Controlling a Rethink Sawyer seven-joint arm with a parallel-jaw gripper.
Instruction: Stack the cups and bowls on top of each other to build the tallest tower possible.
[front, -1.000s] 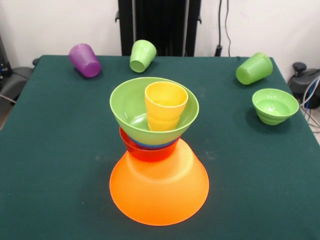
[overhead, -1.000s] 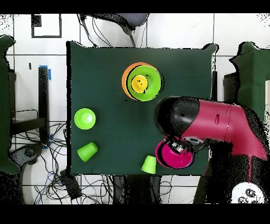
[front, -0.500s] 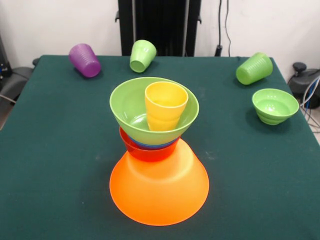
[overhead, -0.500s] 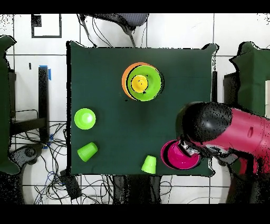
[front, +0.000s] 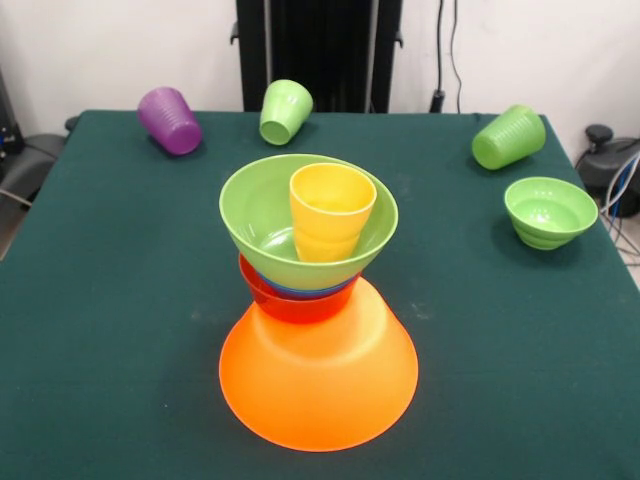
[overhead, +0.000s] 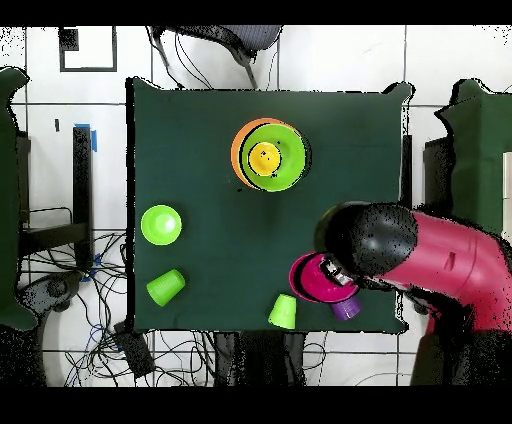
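The tower stands mid-table: a huge orange bowl (front: 318, 380) upside down as its base, a red-orange bowl (front: 285, 302) and a blue rim on it, then a large light green bowl (front: 262, 215) with a yellow cup (front: 331, 212) upright inside. From above, the tower (overhead: 285, 170) shows as nested rings. A pink bowl (overhead: 315, 280) hangs under the arm's head, held off the table by my gripper (overhead: 337, 272), which is mostly hidden. The front view shows neither the gripper nor the pink bowl.
A purple cup (front: 170, 120) (overhead: 347, 308) and two light green cups (front: 285, 110) (front: 508, 137) lie on their sides along the far edge. A small green bowl (front: 549, 212) (overhead: 161, 224) sits upright to the right. The red arm (overhead: 450, 265) reaches over the table's corner.
In the overhead view the arm's head and the pink bowl shifted left and slightly toward the tower, uncovering the purple cup. The tower and other pieces have not moved.
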